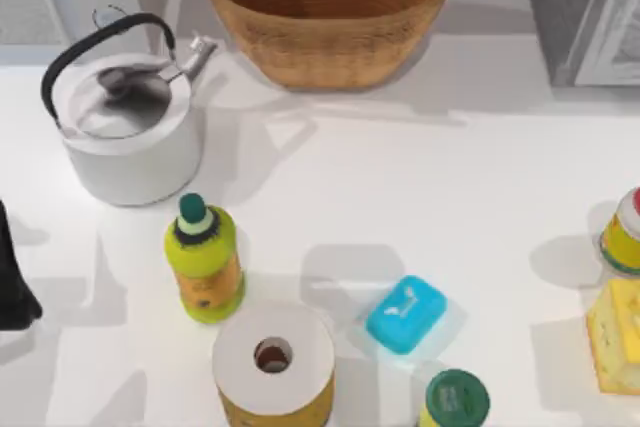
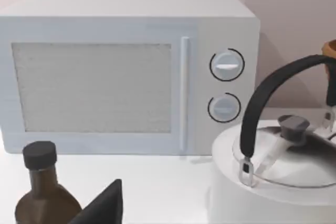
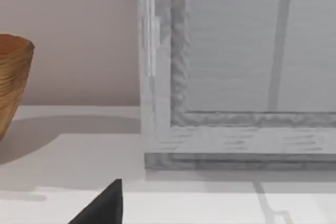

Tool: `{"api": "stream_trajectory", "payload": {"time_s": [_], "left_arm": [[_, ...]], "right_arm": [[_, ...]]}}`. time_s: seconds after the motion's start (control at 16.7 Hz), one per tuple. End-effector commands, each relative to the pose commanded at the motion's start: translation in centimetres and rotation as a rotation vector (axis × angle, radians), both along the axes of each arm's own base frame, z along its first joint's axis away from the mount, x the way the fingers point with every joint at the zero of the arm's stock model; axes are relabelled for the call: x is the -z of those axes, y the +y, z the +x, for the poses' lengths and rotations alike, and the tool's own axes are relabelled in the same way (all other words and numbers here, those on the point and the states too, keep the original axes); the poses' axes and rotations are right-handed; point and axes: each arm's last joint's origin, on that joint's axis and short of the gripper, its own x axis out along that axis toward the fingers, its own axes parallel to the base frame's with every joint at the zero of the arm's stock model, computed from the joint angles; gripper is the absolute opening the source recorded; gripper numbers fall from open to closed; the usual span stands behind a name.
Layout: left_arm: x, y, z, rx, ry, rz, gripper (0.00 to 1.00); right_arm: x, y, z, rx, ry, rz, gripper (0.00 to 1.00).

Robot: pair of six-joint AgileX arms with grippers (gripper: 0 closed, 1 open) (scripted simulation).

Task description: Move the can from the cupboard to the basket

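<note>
Though barely in sight, left gripper (image 1: 15, 292) at table's (image 1: 420, 197) left edge, grip state unclear.

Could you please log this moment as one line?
left gripper: parked, table's left edge | cupboard: door shut | basket: empty | can: on table

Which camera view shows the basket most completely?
The top view: the basket shows nearly whole, its rim, inside and ribbed wall. The right wrist view catches one side of its wall; the left wrist view shows a brown sliver at its edge.
</note>
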Motion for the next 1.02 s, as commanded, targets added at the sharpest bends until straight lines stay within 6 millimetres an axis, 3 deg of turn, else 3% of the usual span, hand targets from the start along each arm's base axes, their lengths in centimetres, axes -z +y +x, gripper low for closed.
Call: {"api": "stream_trajectory", "payload": {"time_s": [0.24,0.42,0.72,1.02], "left_arm": [[0.0,0.0,0.0,0.000,0.000,0.000,1.00],[0.0,0.0,0.0,0.000,0.000,0.000,1.00],[0.0,0.0,0.0,0.000,0.000,0.000,1.00],[0.0,0.0,0.0,0.000,0.000,0.000,1.00]], "right_arm": [[-0.8,0.0,0.0,-0.002,0.002,0.000,1.00],[-4.0,0.2,0.1,-0.005,0.012,-0.001,1.00],[-13.3,0.7,1.7,-0.003,0.030,-0.005,1.00],[-23.8,1.8,6.0,0.003,0.030,-0.007,1.00]]}}
